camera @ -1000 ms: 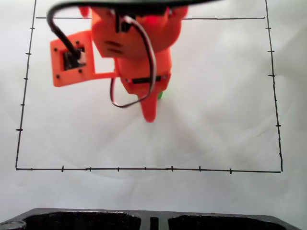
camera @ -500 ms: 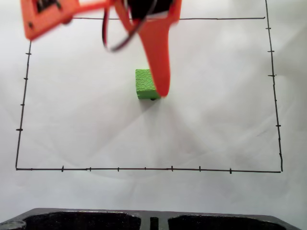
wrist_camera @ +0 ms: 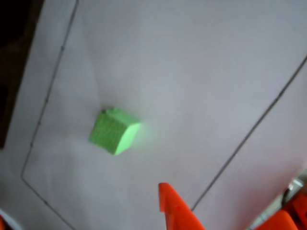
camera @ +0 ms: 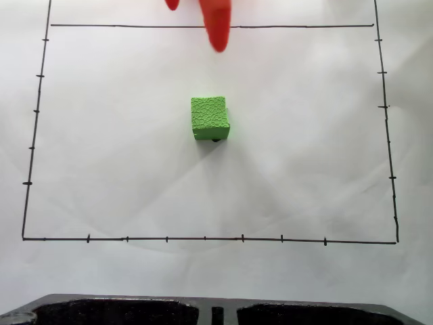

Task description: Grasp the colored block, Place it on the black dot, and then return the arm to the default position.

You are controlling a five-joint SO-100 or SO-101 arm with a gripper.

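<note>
A bright green, crackle-textured foam cube (camera: 210, 118) sits on a white paper-covered table (camera: 304, 156) ruled with thin black ticked lines (camera: 203, 238); the pointed plastic claw (camera: 216, 27) is orange-red.

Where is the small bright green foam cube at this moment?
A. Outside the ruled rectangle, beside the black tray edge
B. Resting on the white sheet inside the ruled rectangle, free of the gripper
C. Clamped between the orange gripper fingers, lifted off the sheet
B: the small bright green foam cube sits on the white sheet mid-rectangle, with the orange gripper finger clear of it near the top line.
</note>
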